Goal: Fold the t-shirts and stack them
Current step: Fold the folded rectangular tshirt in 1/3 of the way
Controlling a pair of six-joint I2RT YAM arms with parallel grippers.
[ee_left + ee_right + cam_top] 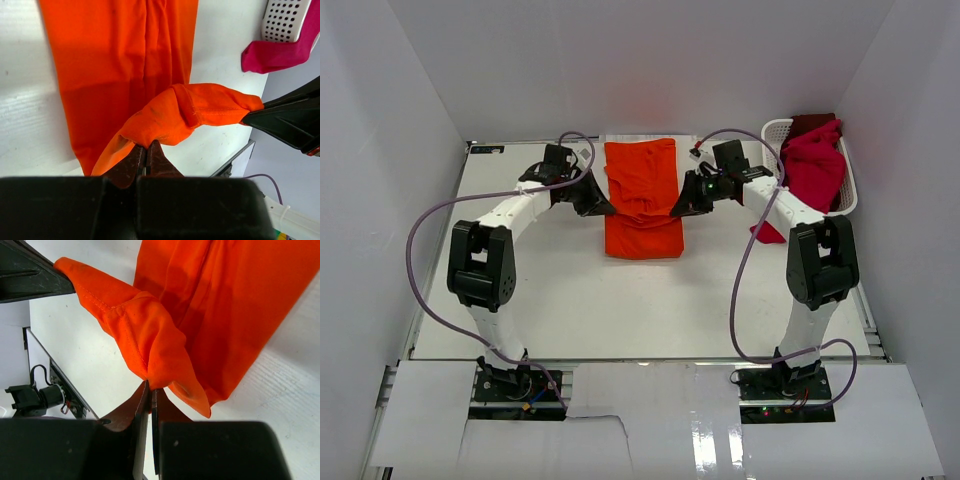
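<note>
A bright orange t-shirt (642,200) lies folded into a long strip in the middle of the table, running from the far edge toward me. My left gripper (603,207) is shut on its left edge (150,125) and my right gripper (681,209) is shut on its right edge (150,340). Both hold a pinched fold of orange cloth lifted off the table, stretched between them across the strip. Crimson-magenta and dark red t-shirts (815,160) fill the white basket (776,130) at the far right, one hanging over its rim (280,52).
A small red piece of cloth (767,233) lies on the table below the basket, beside the right arm. White walls enclose the table on three sides. Purple cables loop from both arms over the table.
</note>
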